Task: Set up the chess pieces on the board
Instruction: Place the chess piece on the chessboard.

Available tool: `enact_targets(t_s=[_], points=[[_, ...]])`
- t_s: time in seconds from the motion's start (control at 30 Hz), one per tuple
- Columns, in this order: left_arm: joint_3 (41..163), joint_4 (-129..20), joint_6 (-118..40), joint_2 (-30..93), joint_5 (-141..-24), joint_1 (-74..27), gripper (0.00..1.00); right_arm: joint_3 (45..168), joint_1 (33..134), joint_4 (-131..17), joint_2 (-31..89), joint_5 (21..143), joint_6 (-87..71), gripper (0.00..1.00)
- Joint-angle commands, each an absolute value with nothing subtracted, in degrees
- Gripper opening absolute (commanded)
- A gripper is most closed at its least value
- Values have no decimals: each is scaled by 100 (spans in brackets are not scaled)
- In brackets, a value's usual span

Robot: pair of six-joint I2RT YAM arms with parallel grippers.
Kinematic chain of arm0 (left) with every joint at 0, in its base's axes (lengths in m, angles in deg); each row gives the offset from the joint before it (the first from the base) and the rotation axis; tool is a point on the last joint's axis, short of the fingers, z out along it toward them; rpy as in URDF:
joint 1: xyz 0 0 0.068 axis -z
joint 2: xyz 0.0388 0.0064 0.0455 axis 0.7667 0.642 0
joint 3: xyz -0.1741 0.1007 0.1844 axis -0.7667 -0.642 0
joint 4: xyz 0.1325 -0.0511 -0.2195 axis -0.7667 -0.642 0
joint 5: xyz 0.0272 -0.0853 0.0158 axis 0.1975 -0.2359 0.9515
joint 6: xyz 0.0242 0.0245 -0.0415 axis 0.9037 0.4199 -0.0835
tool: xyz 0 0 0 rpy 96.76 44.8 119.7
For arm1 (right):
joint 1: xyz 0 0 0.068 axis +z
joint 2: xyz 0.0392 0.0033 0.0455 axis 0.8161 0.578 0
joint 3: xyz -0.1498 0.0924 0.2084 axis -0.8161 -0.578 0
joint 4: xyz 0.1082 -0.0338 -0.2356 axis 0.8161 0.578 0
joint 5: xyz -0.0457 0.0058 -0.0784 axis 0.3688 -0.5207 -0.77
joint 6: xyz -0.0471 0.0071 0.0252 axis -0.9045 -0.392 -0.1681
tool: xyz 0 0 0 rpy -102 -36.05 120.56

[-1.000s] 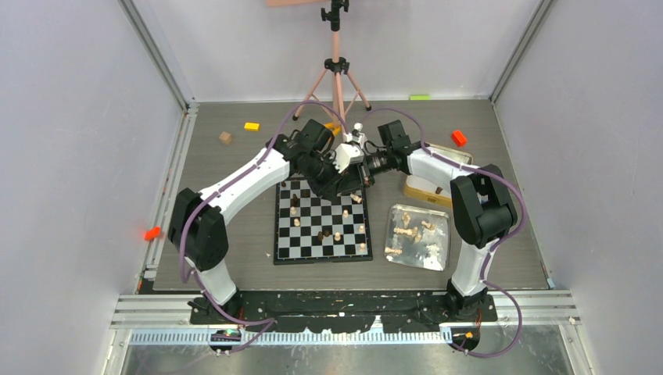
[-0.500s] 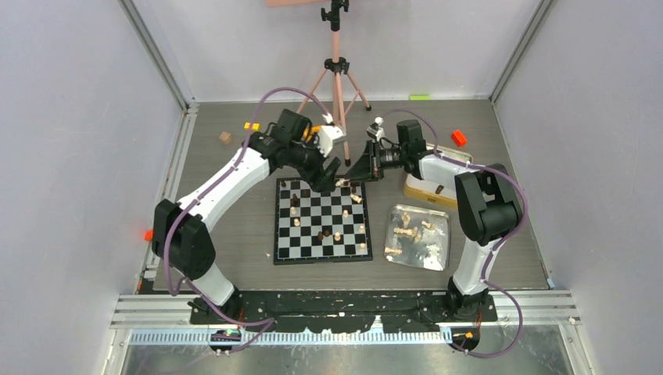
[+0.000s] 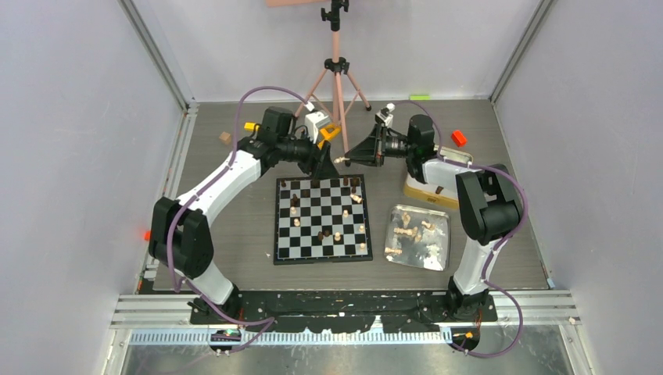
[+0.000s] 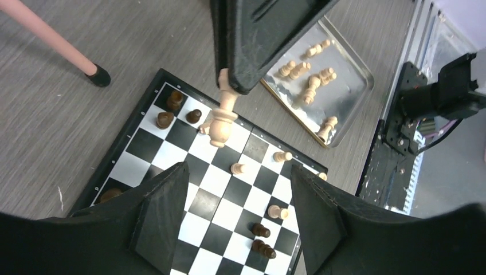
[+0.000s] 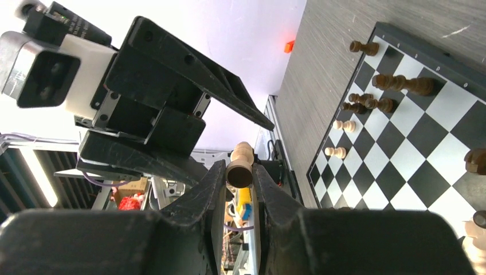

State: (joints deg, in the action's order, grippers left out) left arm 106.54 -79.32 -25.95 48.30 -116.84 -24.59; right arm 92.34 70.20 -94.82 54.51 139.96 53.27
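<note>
Here, the right gripper [image 3: 347,158] pinches a light piece [image 5: 240,163] by one end, holding it in the air just above the far edge of the board [image 3: 311,248]. The left gripper [image 4: 239,172] faces it from the board's far-left side, its fingers spread wide with nothing between them. The two sets of fingertips sit just beside each other, but only the right one has the piece. Seen from the left wrist, the piece sticks out past the right fingertips, its long axis in line with those fingers and tilted well off upright; which end is clamped is hard to tell. From the right gripper, the board lies below and toward the near side. Dark pieces [image 4: 175,100] cluster along the board's far row and a few light ones dot the squares nearer the arms, so this piece probably belongs on the near half. More light pieces lie loose in the tray [image 4: 351,86] just right of the board. The left arm is plainly the one placed to make the next move. That move likely means closing on the piece and taking it over from the right gripper before it goes to its square. The risk is a tilted release that topples it.
</note>
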Motion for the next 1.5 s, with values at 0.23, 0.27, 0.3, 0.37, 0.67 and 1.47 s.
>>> enact_targets(t_s=[0.23,0.27,0.3,0.37,0.67,1.47], points=[[10355,-6044,-3113,4769,-12300,-2639,65,9204,6990,-10921,5515,13950,6394,1],[10322,-5924,-3153,4791,-12344,-2646,65,9204,6988,-11021,5529,13950,6434,1],[10304,-5812,-3211,4811,-12400,-2654,64,9204,6989,-11076,5555,13950,6517,1],[10261,-5674,-3304,4844,-12504,-2667,61,9211,6990,-11173,5587,13950,6588,1],[10201,-5298,-3500,4929,-12609,-2721,44,9229,6981,-11738,5787,13988,7023,1],[10464,-5459,-3582,5172,-12646,-2719,19,9206,6989,-12107,5987,14002,7248,1]])
